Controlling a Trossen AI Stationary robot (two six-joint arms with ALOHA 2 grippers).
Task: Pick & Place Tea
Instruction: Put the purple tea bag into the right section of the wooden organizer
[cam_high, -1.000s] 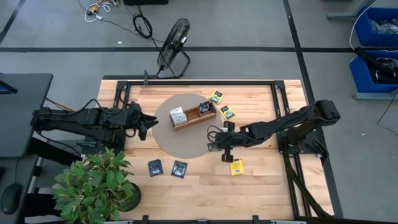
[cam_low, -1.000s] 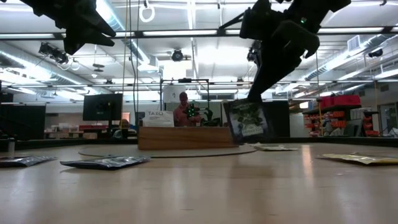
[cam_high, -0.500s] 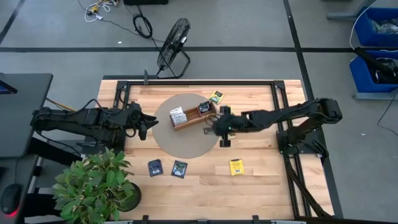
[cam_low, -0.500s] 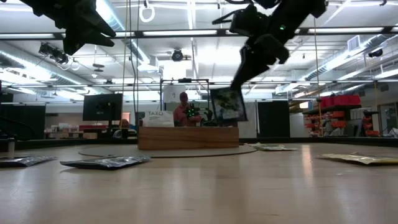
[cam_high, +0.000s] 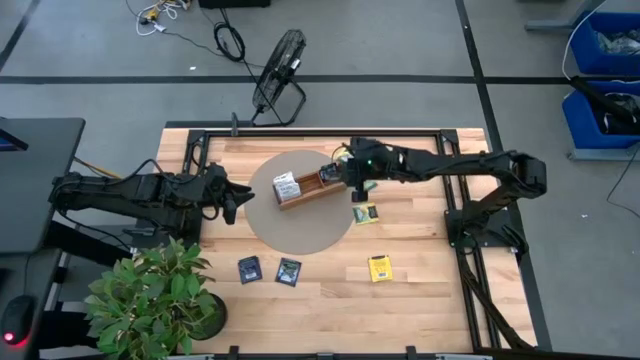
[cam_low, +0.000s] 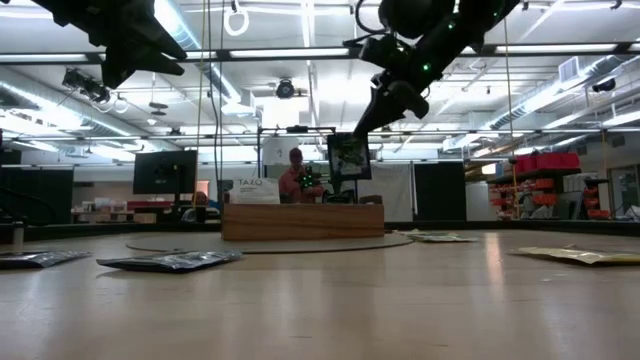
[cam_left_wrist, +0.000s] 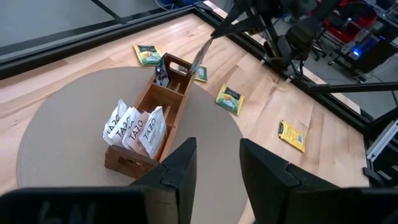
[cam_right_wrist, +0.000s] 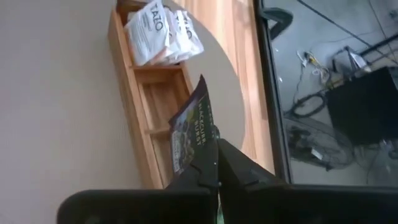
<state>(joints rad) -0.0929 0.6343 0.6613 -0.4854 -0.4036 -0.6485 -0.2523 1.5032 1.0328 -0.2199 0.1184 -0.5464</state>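
My right gripper (cam_high: 354, 183) is shut on a dark tea packet (cam_low: 349, 157) above the right end of the wooden tray (cam_high: 311, 187). The tray sits on a round grey mat (cam_high: 300, 225). White packets (cam_high: 285, 185) stand in its left compartment, and a dark packet (cam_high: 328, 173) is in its right one. Green packets (cam_high: 365, 213) and a yellow one (cam_high: 380, 267) lie flat on the wood to the right. Two dark ones (cam_high: 249, 268) lie near the front edge. My left gripper (cam_high: 235, 196) waits open at the mat's left edge. My right gripper pinches the dark packet's edge (cam_right_wrist: 205, 163) between its two fingertips (cam_right_wrist: 233, 168). In the low view the fingers slant down from above. The packet hangs upright below them, lifted clear, its bottom edge (cam_low: 349, 178) just above the tray's rim.
A potted plant (cam_high: 155, 295) stands at the near left corner. The black frame (cam_high: 320, 128) runs along the table's far edge, with a fan (cam_high: 275, 80) on the floor beyond. A person (cam_low: 294, 175) sits far behind the table.
My right gripper has carried the dark packet from the table's middle right toward the far edge and the tray, rising as it went. The packet, low over the wood a second ago, now hangs over the tray's right end. The gripper stayed shut.
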